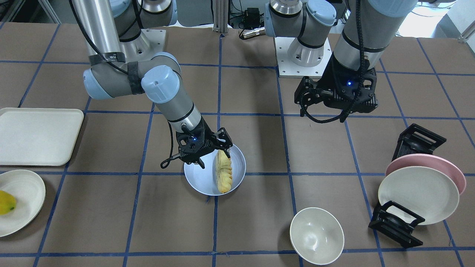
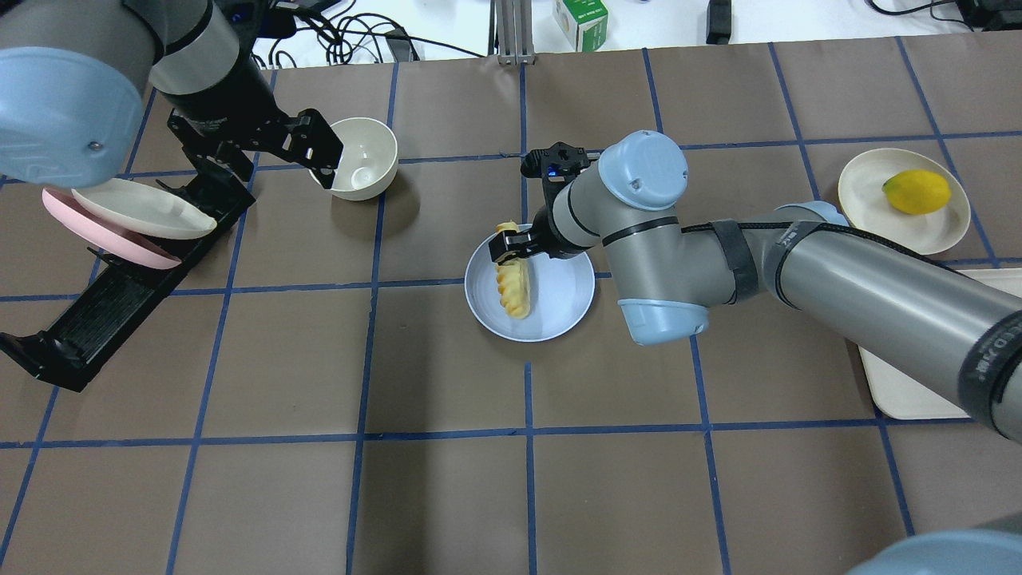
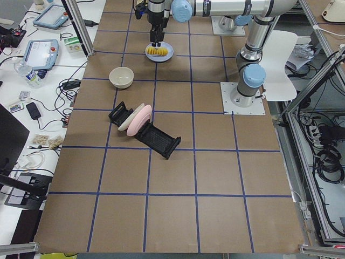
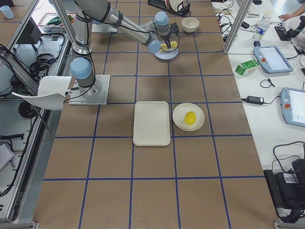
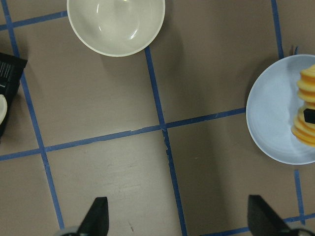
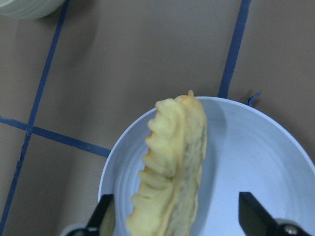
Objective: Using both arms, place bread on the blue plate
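The bread [image 1: 223, 172], a ridged yellow-orange loaf, stands on its edge, tilted, in the blue plate [image 1: 200, 180] near the table's middle. My right gripper [image 1: 213, 154] is low over the plate's middle. In the right wrist view its jaws stand wide apart around the bread [image 6: 172, 162], which sits close to the view's left finger [image 6: 104, 216] and well clear of the other. My left gripper [image 2: 259, 156] is open and empty, held high beside the cream bowl. Its wrist view shows the plate [image 5: 270, 118] and bread [image 5: 306, 113] at the right edge.
A cream bowl [image 2: 363, 158] stands on my left of the plate. A black dish rack [image 2: 96, 319] holds a pink plate and a cream plate at my far left. A cream tray [image 1: 37, 135] and a cream plate with a yellow fruit [image 2: 917, 192] lie on my right.
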You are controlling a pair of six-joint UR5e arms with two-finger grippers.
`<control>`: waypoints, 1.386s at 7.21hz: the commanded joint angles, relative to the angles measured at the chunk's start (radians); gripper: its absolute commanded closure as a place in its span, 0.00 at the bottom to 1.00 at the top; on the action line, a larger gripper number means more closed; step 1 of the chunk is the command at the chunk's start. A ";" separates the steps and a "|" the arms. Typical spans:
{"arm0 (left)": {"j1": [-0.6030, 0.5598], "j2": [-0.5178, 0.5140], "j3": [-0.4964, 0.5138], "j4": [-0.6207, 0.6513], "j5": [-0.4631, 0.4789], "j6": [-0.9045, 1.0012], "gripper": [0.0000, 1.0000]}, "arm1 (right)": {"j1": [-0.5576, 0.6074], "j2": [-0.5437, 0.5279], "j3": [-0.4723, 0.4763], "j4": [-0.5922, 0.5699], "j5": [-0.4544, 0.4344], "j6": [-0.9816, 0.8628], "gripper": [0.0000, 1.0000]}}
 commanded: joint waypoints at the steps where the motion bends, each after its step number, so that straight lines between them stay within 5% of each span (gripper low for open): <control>1: 0.000 0.005 -0.010 0.005 -0.001 -0.020 0.00 | -0.021 -0.026 -0.021 0.010 0.027 0.003 0.00; 3: -0.006 0.006 -0.010 0.011 -0.011 -0.020 0.00 | -0.084 -0.088 -0.064 0.091 0.033 -0.003 0.00; 6: -0.005 0.002 -0.011 0.011 -0.034 -0.020 0.00 | -0.185 -0.213 -0.310 0.689 -0.001 -0.038 0.00; 8: -0.008 0.009 -0.008 0.013 -0.037 -0.024 0.00 | -0.253 -0.208 -0.537 1.053 -0.222 -0.079 0.00; 10: -0.008 0.009 -0.007 0.011 -0.021 -0.018 0.00 | -0.264 -0.213 -0.584 1.113 -0.269 -0.101 0.00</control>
